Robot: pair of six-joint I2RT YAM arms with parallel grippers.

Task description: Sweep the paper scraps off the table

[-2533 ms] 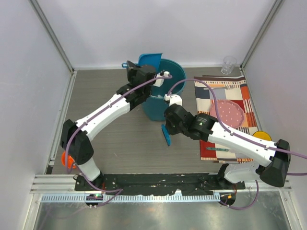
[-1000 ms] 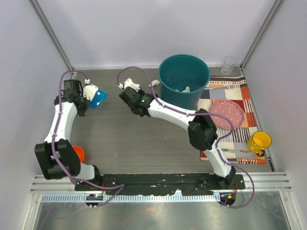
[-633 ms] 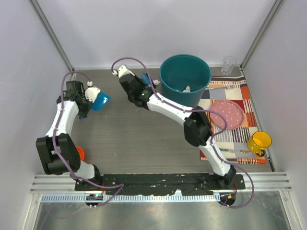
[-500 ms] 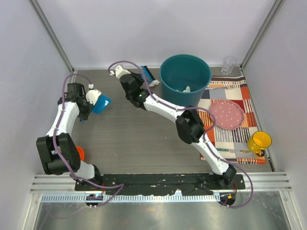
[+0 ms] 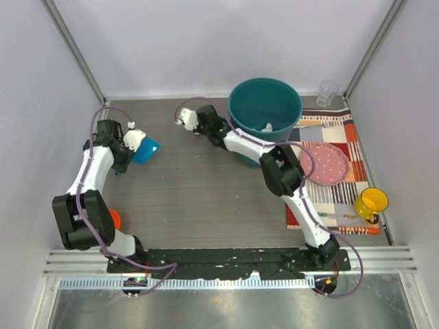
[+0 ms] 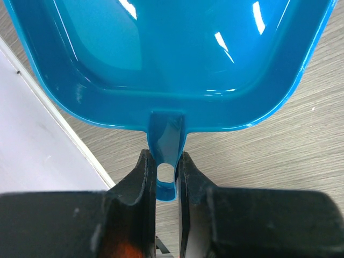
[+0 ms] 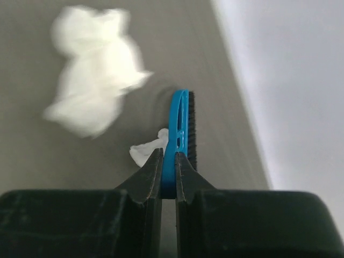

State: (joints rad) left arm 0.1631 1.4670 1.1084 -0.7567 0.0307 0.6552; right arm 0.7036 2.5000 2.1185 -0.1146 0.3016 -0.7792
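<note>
While the left arm bends out toward the left side of the table (image 5: 192,199), its gripper (image 6: 165,161) is clamped on the short handle of a blue dustpan (image 6: 177,59), one finger on each side of the handle. The pan's open tray points away from the wrist, over the wood-grain surface and close to the pale wall (image 6: 43,156). I cannot tell whether its lip touches the table.

The right arm is stretched far across to the back, just left of the teal bin (image 5: 278,96). Its gripper (image 7: 167,156) is pinched tight on a thin blue brush (image 7: 181,121) held edge-on, with the dark bristles on its right.

Two of the paper scraps (image 7: 91,107) lie on the table there. The big blurred wad sits ahead and to the left of the brush, and a small scrap lies right against the brush's left side. Another white wad lies inside the bin.

Off to the right, a striped placemat (image 5: 346,130) carries a pink plate (image 5: 324,163) and a yellow cup (image 5: 370,202). A clear glass (image 5: 328,92) stands in the back corner.
</note>
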